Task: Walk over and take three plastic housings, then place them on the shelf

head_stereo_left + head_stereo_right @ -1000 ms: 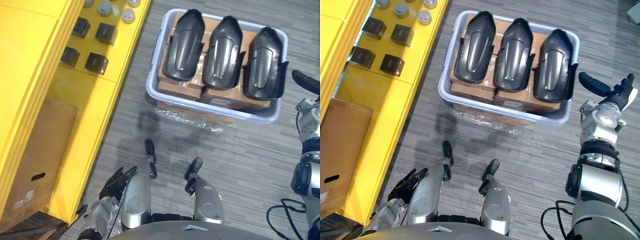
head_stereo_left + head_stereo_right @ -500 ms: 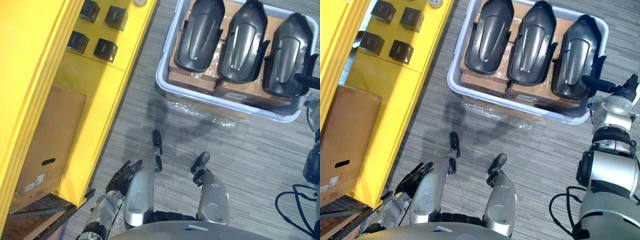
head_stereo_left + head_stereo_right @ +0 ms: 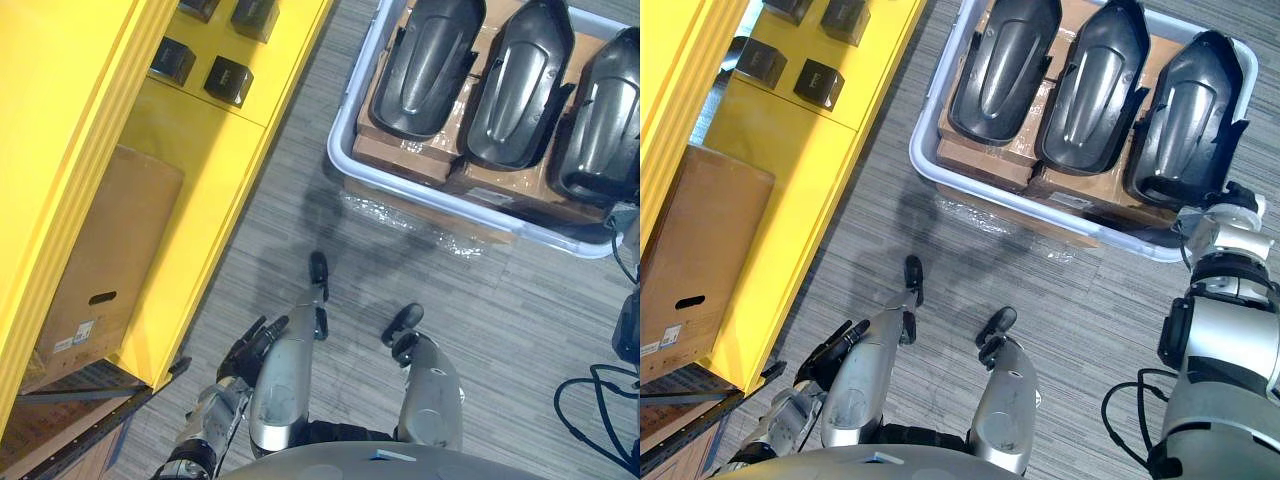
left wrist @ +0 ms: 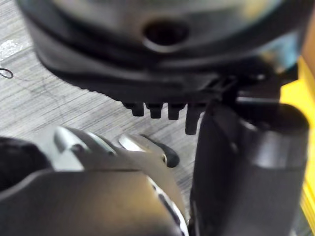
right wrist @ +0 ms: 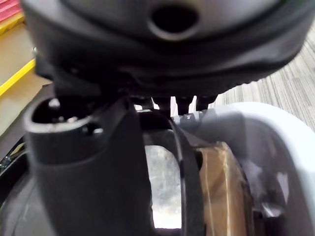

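black glossy shell-shaped housings (image 3: 1092, 85) in pale plastic tub (image 3: 923, 165); left hand (image 3: 835, 350) loose-fingered, right hand (image 5: 88, 162) hold unclear

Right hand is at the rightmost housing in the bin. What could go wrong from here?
1. The right hand is at only the near end of the rightmost black plastic housing; lifted from there, it may tip or slip.
2. The middle black housing lies close beside it on the brown cardboard boxes in the pale grey bin, so it could get dragged.
The left hand hangs open, low.
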`<state>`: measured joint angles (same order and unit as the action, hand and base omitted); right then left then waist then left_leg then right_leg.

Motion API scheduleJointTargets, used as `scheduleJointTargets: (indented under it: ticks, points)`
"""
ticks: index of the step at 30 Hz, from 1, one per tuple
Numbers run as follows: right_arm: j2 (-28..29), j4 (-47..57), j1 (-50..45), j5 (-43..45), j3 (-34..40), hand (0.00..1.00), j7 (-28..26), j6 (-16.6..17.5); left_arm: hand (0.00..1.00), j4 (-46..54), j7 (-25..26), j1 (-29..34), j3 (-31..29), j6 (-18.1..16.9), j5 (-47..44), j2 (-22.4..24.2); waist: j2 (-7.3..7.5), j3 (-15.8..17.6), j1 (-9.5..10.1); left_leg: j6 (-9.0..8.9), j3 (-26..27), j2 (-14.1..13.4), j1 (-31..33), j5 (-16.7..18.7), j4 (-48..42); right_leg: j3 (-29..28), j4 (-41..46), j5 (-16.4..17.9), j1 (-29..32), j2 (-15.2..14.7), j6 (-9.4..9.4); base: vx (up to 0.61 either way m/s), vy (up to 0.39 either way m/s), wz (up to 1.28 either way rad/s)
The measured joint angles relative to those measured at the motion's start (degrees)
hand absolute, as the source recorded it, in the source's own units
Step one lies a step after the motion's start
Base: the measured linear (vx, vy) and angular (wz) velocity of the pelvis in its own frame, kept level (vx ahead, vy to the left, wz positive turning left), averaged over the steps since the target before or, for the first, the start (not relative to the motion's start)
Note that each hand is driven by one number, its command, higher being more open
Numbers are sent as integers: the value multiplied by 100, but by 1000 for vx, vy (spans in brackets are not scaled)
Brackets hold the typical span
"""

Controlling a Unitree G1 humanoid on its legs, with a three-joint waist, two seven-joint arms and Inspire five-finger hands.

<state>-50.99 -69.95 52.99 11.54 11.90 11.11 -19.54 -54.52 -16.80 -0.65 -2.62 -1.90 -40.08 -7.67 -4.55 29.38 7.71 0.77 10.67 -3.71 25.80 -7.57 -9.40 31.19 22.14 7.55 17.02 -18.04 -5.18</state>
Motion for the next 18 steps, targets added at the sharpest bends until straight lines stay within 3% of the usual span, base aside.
scheduleJointTargets:
  ticks: [7,13,18]
  points:
    - [-116,-19,-169,-439,171,0,29,-219,100,0,0,-3,-14,-7,-11,-4,8,3,-21,-60,-22,-69,-25,-67,65,11,108,90,32,45,64,-1,-27,-1]
    - [50,0,-210,-430,374,0,-296,-280,100,63,-11,-7,-9,-1,-25,3,39,2,-15,-123,-23,-142,-187,-213,273,9,88,113,-37,143,98,-18,-36,-2]
    - [299,-2,-343,-430,391,0,-290,-377,100,108,13,0,-22,4,-26,-47,189,-1,1,-159,-18,-193,-457,-276,421,15,-31,106,-281,240,98,-13,-35,-2]
